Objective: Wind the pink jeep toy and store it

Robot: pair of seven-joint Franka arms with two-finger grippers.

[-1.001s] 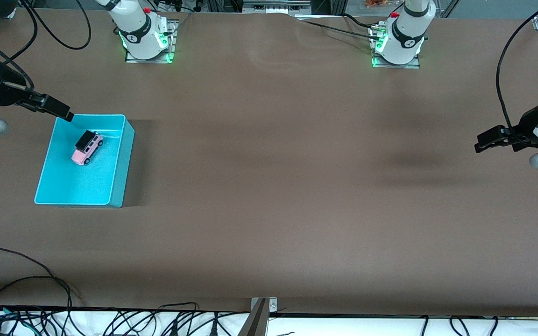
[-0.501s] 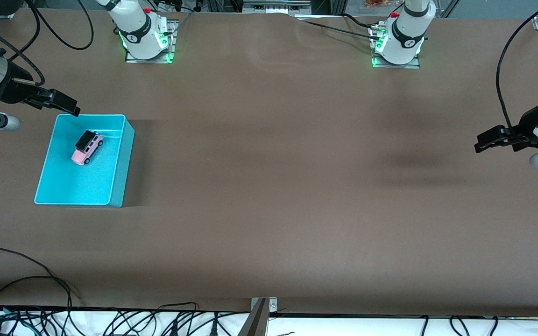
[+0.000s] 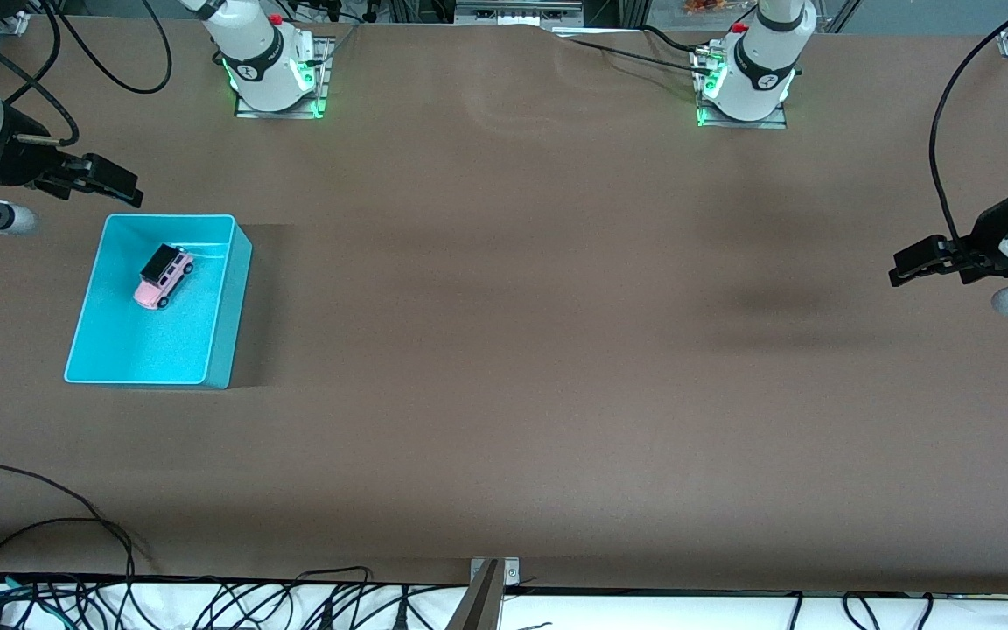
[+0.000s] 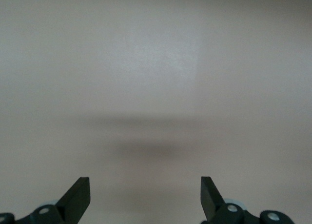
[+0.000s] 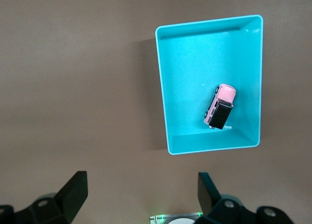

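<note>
The pink jeep toy (image 3: 163,276), pink with a black rear roof, lies inside the cyan bin (image 3: 220,302) at the right arm's end of the table. It also shows in the right wrist view (image 5: 220,106), in the bin (image 5: 168,87). My right gripper (image 3: 106,179) is open and empty, up in the air over the table just off the bin's corner nearest the robots' bases; it shows in its wrist view (image 5: 141,190). My left gripper (image 3: 911,262) is open and empty over bare table at the left arm's end; it shows in its wrist view (image 4: 145,197).
The two arm bases (image 3: 272,66) (image 3: 749,74) stand along the table's edge by the robots. Cables (image 3: 75,542) lie along the table edge nearest the front camera. A metal bracket (image 3: 486,586) sits at the middle of that edge.
My right gripper has moved up and away from the bin's corner, toward the robots' bases. The jeep, the bin and the left arm have not moved.
</note>
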